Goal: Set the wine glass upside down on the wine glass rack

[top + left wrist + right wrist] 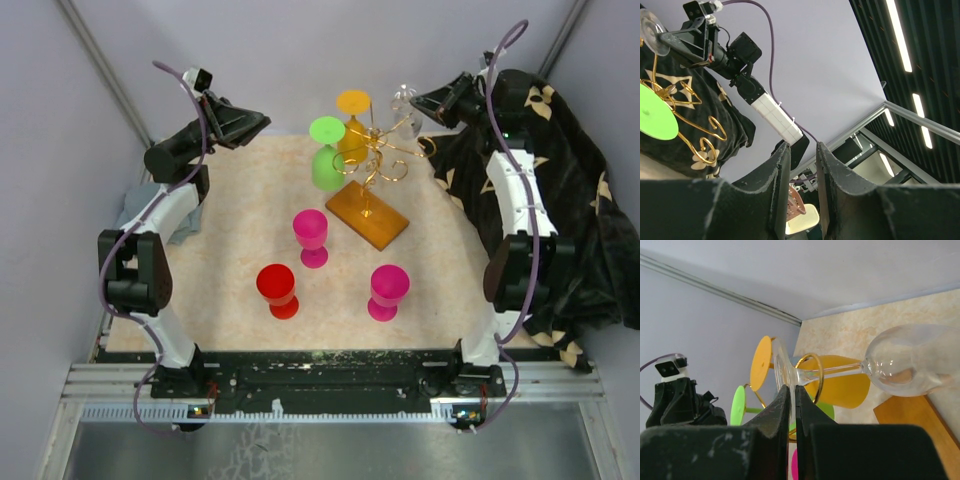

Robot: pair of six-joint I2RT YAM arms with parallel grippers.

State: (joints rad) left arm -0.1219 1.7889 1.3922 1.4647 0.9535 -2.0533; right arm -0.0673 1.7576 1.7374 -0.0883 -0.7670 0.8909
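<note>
Since its foot must hook the wine glass rack, the right gripper pinches the wine glass there. The left gripper gapes empty.

Pale lilac walls, beige tabletop, ceiling strip lights

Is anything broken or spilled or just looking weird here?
No, nothing stands out: no spills or breaks show. The clear wine glass is pinched by its foot in the right gripper beside the wine glass rack, pointing the same way as the orange glass hanging there.
</note>
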